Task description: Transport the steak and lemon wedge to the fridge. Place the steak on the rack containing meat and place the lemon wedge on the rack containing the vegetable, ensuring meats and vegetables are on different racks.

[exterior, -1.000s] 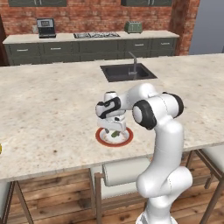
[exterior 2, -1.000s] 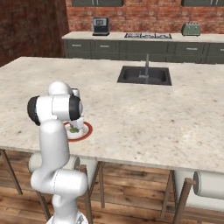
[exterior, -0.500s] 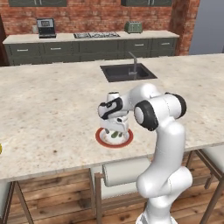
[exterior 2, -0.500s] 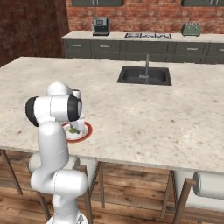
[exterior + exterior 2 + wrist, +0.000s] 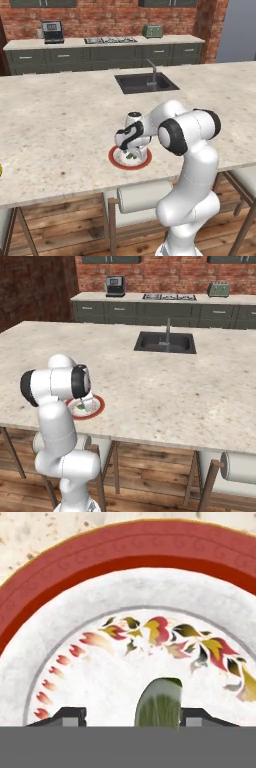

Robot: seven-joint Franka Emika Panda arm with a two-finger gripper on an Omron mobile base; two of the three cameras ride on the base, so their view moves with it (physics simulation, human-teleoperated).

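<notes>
A small green lemon wedge (image 5: 157,704) lies on a white plate with a red rim (image 5: 125,547) near the front edge of the island counter. My gripper (image 5: 135,717) points straight down over it, with its jaws on either side of the wedge. The right fingertip (image 5: 200,716) stands close against the wedge and the left fingertip (image 5: 70,716) is well apart from it, so the gripper is open. From the base, the gripper (image 5: 131,150) hovers just over the plate (image 5: 114,159), and the wedge (image 5: 80,406) peeks out on the plate (image 5: 100,405). The steak is out of view.
A black sink with a faucet (image 5: 146,82) sits in the island counter (image 5: 55,125) behind the plate. Against the brick wall, the back counter carries a coffee machine (image 5: 52,31), a cooktop (image 5: 110,40) and a toaster (image 5: 152,31). Stools (image 5: 145,197) stand under the island's front edge.
The hand has sunk a little closer to the plate. The base and the plate have stayed put.
</notes>
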